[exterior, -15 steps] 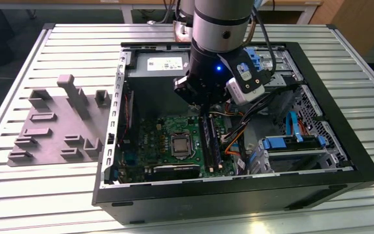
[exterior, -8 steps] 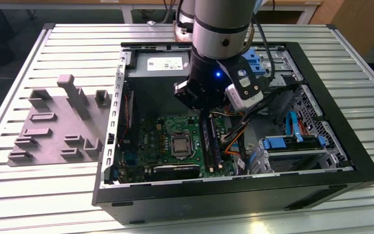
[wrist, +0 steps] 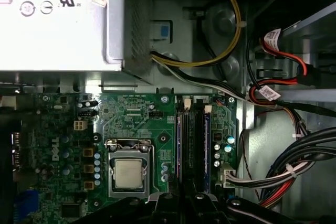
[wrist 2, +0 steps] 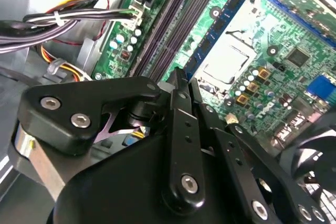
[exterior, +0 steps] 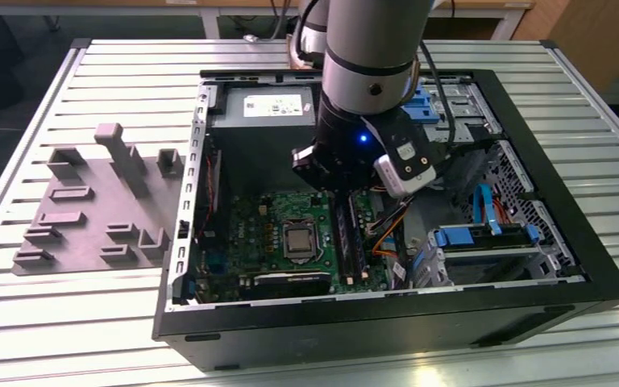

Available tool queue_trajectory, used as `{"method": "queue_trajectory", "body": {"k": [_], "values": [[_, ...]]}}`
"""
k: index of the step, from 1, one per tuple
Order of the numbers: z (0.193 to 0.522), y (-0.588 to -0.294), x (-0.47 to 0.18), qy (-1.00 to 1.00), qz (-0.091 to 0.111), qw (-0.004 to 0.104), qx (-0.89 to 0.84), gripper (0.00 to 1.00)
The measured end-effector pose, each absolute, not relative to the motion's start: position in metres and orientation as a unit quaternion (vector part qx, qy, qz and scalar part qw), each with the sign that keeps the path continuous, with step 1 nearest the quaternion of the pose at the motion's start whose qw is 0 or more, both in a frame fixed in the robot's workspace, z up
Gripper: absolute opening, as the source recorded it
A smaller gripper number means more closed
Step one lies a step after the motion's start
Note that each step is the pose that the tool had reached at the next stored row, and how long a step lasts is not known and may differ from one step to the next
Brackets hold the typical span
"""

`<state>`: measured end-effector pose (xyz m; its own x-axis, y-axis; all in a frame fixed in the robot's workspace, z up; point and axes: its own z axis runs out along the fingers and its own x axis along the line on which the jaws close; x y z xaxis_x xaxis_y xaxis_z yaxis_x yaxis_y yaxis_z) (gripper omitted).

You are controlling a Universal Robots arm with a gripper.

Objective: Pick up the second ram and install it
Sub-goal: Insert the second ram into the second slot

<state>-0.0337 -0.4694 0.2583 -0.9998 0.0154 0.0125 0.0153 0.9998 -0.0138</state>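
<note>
Gripper [wrist 2: 181,85] just above motherboard slots [wrist 2: 178,14]

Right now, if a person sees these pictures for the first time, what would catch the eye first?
Probably the grey robot arm, reaching down into the open black computer case at the middle of the exterior view. Below it lies the green motherboard with its silver processor and the long black memory slots beside it. On the exterior view's left, a grey parts holder rests on the slatted table.

Cable bundle [wrist: 294,166] crowds slots [wrist: 194,145]; CPU [wrist: 128,174] side free.
</note>
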Motion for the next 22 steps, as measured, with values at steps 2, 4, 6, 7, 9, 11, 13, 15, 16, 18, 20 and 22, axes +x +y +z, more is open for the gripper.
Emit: {"method": "queue_trajectory", "body": {"k": [2,4,6,7,9,11,13,15,16,18,20,22], "values": [[0.258,-0.469,-0.034,-1.0,0.007,0.006,-0.008,0.14],[0.258,-0.469,-0.034,-1.0,0.007,0.007,-0.008,0.14],[0.258,-0.469,-0.034,-1.0,0.007,0.006,-0.008,0.14],[0.257,-0.469,-0.034,-1.0,0.007,0.007,-0.008,0.14],[0.257,-0.469,-0.034,-1.0,0.007,0.007,-0.008,0.14],[0.257,-0.469,-0.034,-1.0,0.007,0.007,-0.008,0.14],[0.257,-0.469,-0.034,-1.0,0.007,0.007,-0.008,0.14],[0.257,-0.469,-0.033,-1.0,0.007,0.006,-0.008,0.14],[0.256,-0.469,-0.031,-1.0,0.007,0.007,-0.008,0.14],[0.254,-0.47,-0.028,-1.0,0.007,0.007,-0.008,0.14],[0.251,-0.47,-0.026,-1.0,0.007,0.007,-0.008,0.14],[0.247,-0.471,-0.026,-1.0,0.007,0.007,-0.008,0.14]]}}
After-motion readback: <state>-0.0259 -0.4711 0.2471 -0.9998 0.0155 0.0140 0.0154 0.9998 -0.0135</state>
